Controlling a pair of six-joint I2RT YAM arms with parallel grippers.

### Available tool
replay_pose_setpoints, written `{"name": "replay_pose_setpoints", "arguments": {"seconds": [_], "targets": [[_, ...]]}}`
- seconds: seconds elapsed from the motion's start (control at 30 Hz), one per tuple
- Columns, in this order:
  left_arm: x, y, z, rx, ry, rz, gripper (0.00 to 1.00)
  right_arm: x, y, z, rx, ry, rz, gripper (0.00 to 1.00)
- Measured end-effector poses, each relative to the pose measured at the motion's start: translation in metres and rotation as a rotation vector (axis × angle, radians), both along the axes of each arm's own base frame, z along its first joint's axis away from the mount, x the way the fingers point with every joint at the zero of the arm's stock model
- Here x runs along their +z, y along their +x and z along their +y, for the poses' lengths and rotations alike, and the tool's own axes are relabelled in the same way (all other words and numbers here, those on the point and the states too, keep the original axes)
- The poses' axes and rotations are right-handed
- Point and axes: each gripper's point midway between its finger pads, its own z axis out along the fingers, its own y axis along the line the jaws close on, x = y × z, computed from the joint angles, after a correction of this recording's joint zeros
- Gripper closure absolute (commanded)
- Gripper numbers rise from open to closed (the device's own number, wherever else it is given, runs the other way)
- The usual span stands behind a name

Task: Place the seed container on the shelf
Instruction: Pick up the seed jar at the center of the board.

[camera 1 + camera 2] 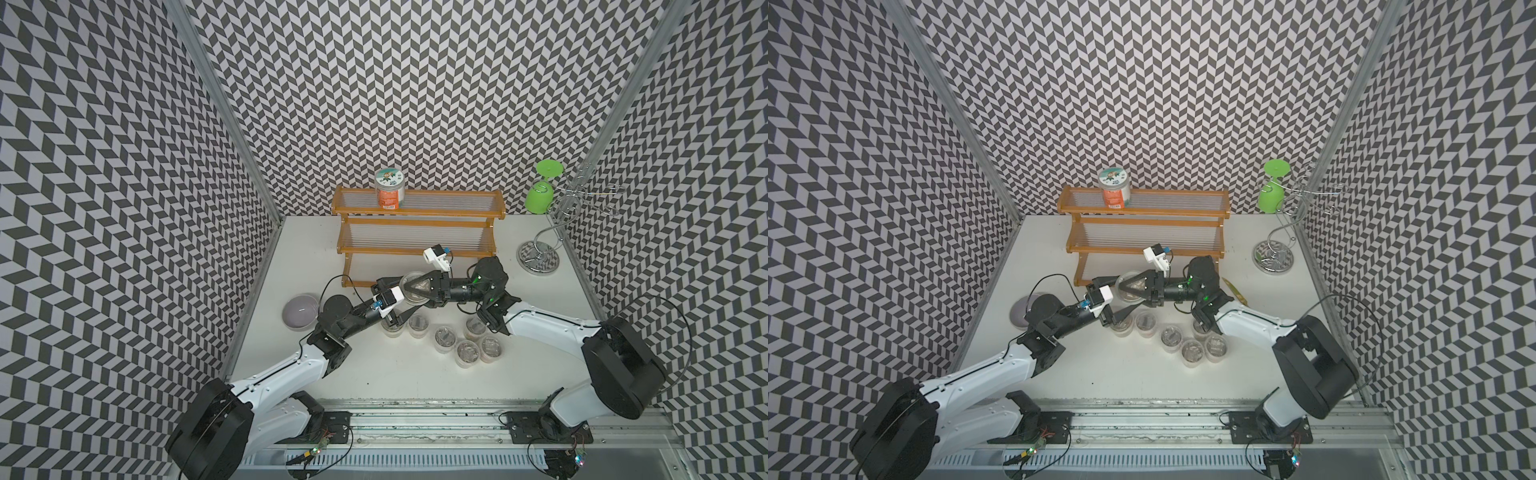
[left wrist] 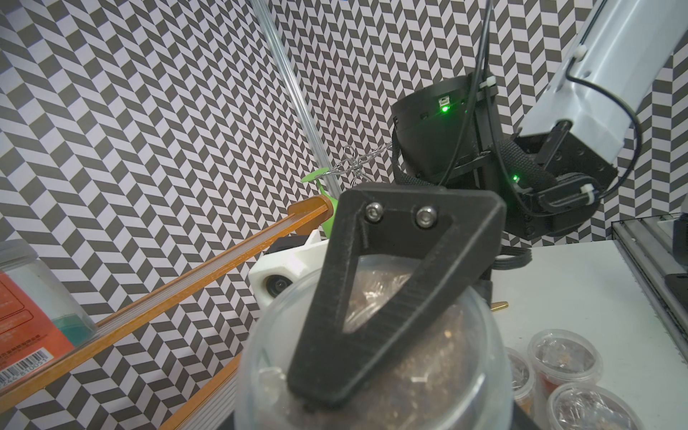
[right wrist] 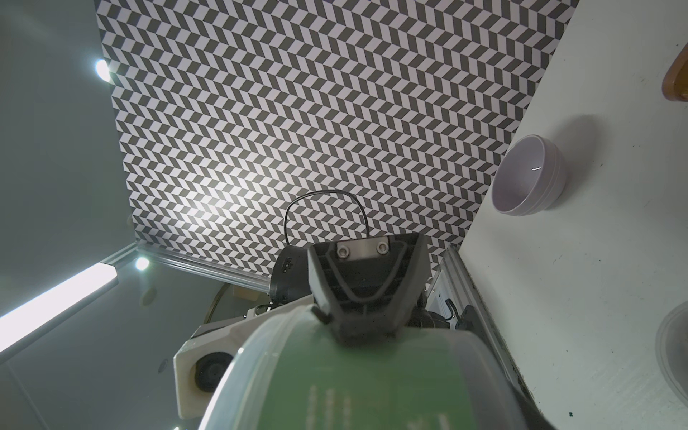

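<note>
Hanging seed container (image 1: pixel 411 277) between both jaws, beside shelf (image 1: pixel 415 222) front edge

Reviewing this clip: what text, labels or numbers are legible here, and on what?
"244 810051": barcode digits, faint, start cut off, on the orange-labelled clear jar.
That jar's other print: too blurred.
White print on the green label of the clear round seed container: blurred, unreadable.

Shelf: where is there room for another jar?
On the orange-brown wooden shelf, the top tier is bare right of the orange-labelled, teal-lidded jar; the middle tier is bare all along. The bottom tier is partly hidden. The white table before it is crowded with small clear lidded cups.
</note>
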Motion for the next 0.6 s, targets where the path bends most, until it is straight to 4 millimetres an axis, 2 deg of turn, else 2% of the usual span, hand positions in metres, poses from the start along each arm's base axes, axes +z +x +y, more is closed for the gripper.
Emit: {"name": "replay_pose_setpoints", "arguments": {"seconds": [0.3, 0.6], "targets": [[-0.007, 0.003, 0.013, 0.055, -0.058, 0.056, 0.28, -0.01, 0.016, -0.006, -0.088, -0.071, -0.017, 0.01], [-0.007, 0.032, 0.046, 0.204, -0.136, 0.113, 0.29, 0.001, 0.038, -0.034, -0.264, -0.109, -0.109, 0.01]]}}
